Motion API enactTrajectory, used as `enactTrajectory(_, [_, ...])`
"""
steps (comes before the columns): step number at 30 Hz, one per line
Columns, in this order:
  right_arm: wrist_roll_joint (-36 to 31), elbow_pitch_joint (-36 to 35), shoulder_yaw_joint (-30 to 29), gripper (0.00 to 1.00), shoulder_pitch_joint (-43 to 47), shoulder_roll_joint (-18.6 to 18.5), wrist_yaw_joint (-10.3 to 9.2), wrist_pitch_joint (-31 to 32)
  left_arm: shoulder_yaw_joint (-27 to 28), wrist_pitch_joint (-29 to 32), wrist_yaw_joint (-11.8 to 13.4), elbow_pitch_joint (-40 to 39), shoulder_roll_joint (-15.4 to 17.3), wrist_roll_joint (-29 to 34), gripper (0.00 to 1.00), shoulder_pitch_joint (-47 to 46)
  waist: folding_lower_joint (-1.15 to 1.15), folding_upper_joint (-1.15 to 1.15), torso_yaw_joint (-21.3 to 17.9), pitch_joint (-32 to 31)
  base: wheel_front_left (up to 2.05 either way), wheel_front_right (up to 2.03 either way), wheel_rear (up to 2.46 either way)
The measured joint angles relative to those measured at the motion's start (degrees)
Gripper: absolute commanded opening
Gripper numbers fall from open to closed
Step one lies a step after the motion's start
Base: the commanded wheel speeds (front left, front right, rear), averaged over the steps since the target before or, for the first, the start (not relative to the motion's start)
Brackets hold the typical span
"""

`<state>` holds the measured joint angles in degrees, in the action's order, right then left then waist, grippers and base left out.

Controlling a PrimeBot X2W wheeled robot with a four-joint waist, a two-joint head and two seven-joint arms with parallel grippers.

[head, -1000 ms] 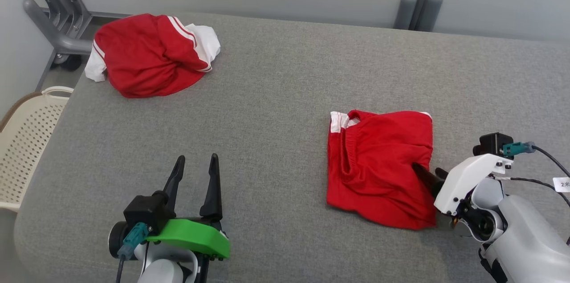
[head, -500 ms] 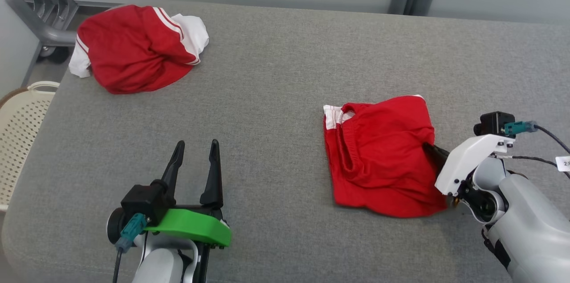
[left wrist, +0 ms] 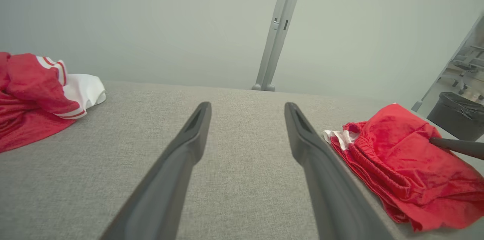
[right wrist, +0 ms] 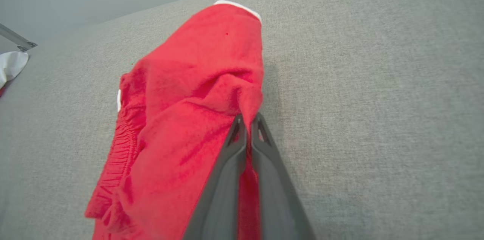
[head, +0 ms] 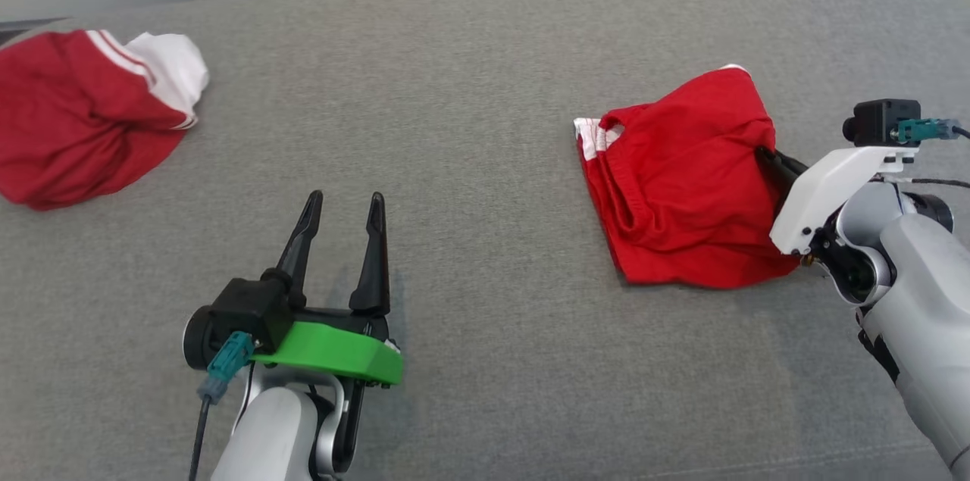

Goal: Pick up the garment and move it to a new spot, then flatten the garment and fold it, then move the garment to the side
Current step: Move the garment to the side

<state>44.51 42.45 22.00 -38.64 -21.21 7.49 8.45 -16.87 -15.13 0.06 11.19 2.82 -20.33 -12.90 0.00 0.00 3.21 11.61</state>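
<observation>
The garment (head: 682,185) is a folded pair of red shorts with white trim, lying at the right of the grey table (head: 470,87). My right gripper (head: 761,155) is shut on the cloth at its right edge. In the right wrist view the two fingers (right wrist: 247,119) pinch a raised ridge of the garment (right wrist: 189,92). The pinched edge stands up off the table while the rest still lies on it. My left gripper (head: 345,201) hovers open over bare table at the lower left, nothing between its fingers (left wrist: 247,107). The garment (left wrist: 397,157) lies to its right.
A second red and white piece of clothing (head: 76,110) is bunched at the table's far left edge, also in the left wrist view (left wrist: 34,92). A grey post (left wrist: 278,28) stands behind the table. A black bin (left wrist: 457,113) sits beyond the right end.
My right gripper has closed on the garment's right edge and raised it, bunching the cloth. The head camera has shifted, sliding the whole scene. The left gripper stays open.
</observation>
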Motion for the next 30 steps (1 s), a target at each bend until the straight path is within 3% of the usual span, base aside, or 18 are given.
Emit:
enactTrajectory(17, [1.78, 4.78, 2.68, 0.0, -8.04, 2.44, 0.0, -5.21, -2.09, 0.21, -1.3, 1.53, 0.52, 2.36, 1.0, -5.42, 0.0, 0.0, -18.69, 5.89, 0.0, 0.0, 0.0])
enactTrajectory(23, [1.58, 6.7, 3.47, 0.0, -11.39, 1.94, 0.0, -8.1, -2.13, 0.51, -0.97, 0.84, 1.33, 2.66, 1.0, -5.66, 0.0, 0.0, -19.95, 8.79, 0.0, 0.0, 0.0])
enactTrajectory(30, [-0.98, 10.61, 4.2, 0.0, -16.69, -1.15, 0.01, -12.16, -2.38, 1.16, -0.09, -2.24, 2.34, 3.49, 1.0, -6.29, 0.0, 0.0, -17.39, 11.25, 0.0, 0.0, 0.0])
